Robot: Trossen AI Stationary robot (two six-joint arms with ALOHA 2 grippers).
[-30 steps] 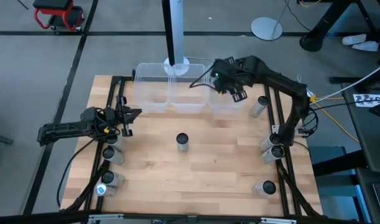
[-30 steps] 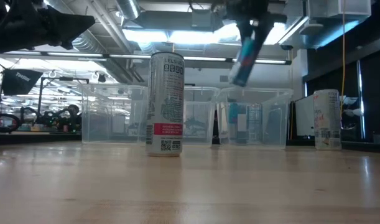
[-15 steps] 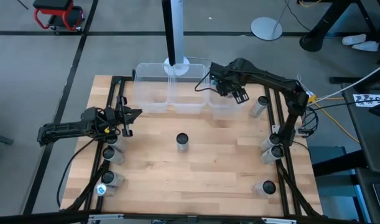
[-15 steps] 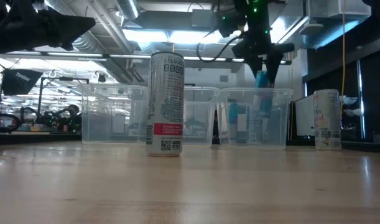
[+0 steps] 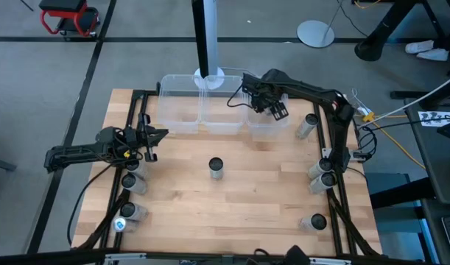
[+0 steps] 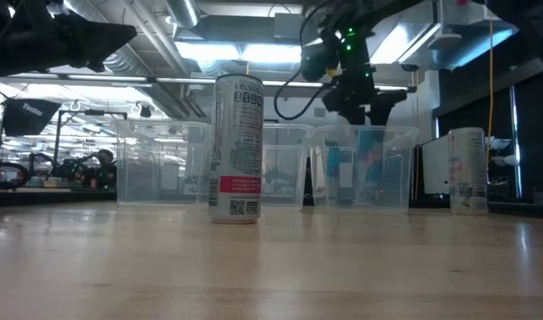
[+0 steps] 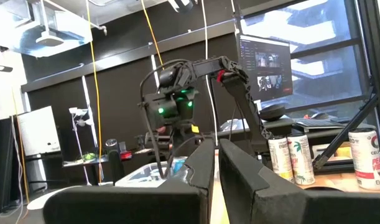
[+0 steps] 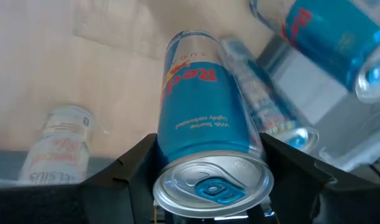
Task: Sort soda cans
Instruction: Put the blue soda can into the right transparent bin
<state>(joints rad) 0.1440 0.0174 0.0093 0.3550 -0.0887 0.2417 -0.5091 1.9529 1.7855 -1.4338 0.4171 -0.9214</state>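
Observation:
My right gripper (image 5: pixel 272 104) hangs over the rightmost of three clear bins (image 5: pixel 269 125) at the table's far edge, shut on a blue soda can (image 8: pixel 205 124). In the low view that can (image 6: pixel 371 160) reaches down inside the bin. Another blue can (image 8: pixel 326 37) lies in the same bin. A silver can (image 5: pixel 216 167) with a dark top stands upright at the table's middle. At the table's left side my left gripper (image 5: pixel 152 140) waits, shut and holding nothing. My right gripper pinches the blue can between its two fingers (image 8: pixel 130 168), on the can's sides close to its top end (image 8: pixel 177 155). The fingers come from above, slanting steeply down. The can hangs below them, slightly tilted, its lower part inside the bin's walls.
Several cans stand along the table's left edge (image 5: pixel 129 182) and right edge (image 5: pixel 318 171), with one more by the right bin (image 5: pixel 308 125). The left bin (image 5: pixel 173 114) and middle bin (image 5: pixel 223 114) stand beside the right one. A white post (image 5: pixel 208 37) rises behind the bins.
My right gripper has gone down and a little toward the table's far edge, carrying the blue can from above the right bin to inside its walls. The can has tipped from a slant to nearer upright. The grip has stayed shut on it.

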